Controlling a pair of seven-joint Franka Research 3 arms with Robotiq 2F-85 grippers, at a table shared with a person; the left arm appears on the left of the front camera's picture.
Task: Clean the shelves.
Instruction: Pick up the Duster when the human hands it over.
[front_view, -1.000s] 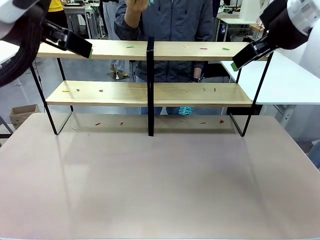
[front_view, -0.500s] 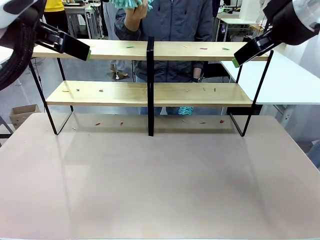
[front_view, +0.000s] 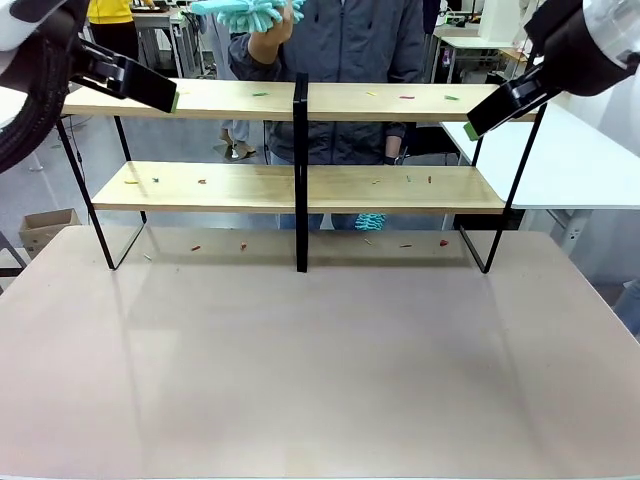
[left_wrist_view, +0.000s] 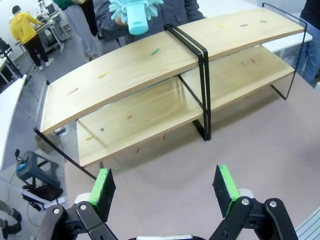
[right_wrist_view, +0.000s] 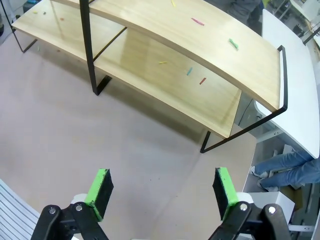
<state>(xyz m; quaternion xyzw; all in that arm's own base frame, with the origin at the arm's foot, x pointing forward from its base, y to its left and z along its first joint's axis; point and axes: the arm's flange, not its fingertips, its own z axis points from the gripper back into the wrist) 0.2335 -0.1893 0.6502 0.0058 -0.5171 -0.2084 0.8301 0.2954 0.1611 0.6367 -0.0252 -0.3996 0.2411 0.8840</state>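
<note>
Wooden shelves, two tiers; one teal duster

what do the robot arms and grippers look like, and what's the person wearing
The left arm and right arm are white with black wrist sections; a thick black cable hangs by the left. The left gripper and right gripper: black linkage jaws, bright green pads. Person: grey zip jacket.

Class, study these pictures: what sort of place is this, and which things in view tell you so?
Probably a robotics lab or workshop. The left gripper and right gripper hang open over a table, the shelves stand strewn with coloured scraps, and workbenches stand behind.
</note>
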